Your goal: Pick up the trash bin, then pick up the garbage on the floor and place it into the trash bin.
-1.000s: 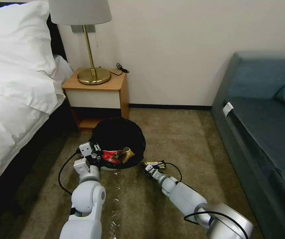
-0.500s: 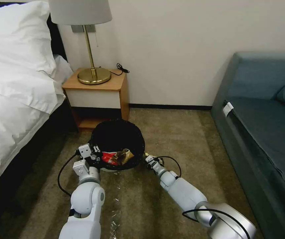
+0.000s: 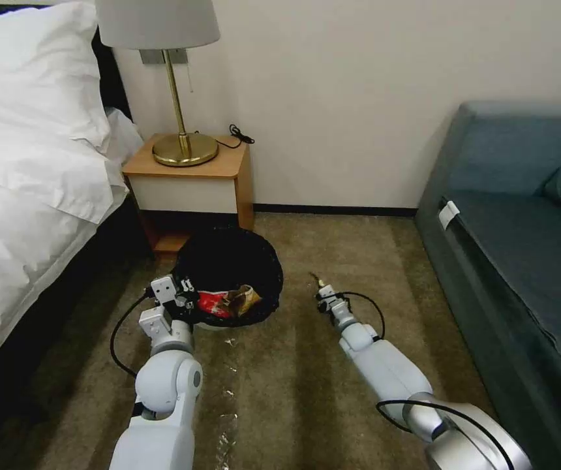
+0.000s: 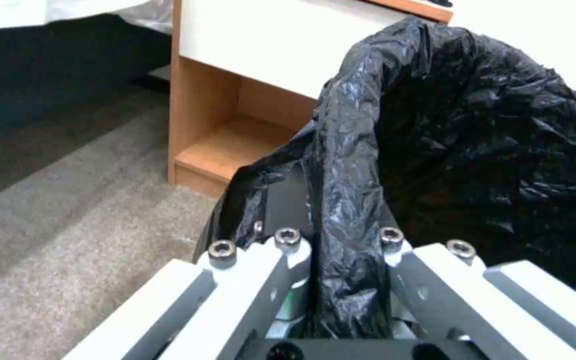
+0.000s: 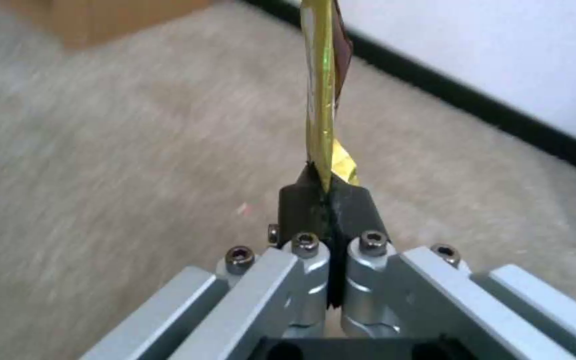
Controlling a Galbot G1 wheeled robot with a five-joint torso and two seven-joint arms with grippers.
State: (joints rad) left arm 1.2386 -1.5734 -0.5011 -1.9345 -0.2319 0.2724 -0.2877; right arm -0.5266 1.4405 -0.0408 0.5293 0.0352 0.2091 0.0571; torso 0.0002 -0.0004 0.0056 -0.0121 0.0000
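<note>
Now the right gripper (image 3: pixel 321 292), jaws pinched on the silvery-yellow wrapper (image 5: pixel 321 95), is lifting it off the carpet beside the trash bin (image 3: pixel 228 264); the left gripper (image 3: pixel 186 298) is clamping the bin's rim, so only the carry over the bin and the drop remain.

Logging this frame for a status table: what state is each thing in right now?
Round white plastic trash bin with black bag: held at rim, holds litter.
Left claw: shut on bin's rim.
Silvery-yellow wrapper: pinched, off the carpet.
Right claw: shut on wrapper.
Brass lamp: upright.

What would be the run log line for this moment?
left gripper: shut on bin rim | right gripper: shut on wrapper, beside bin | in bin: red wrapper, paper bag
</note>
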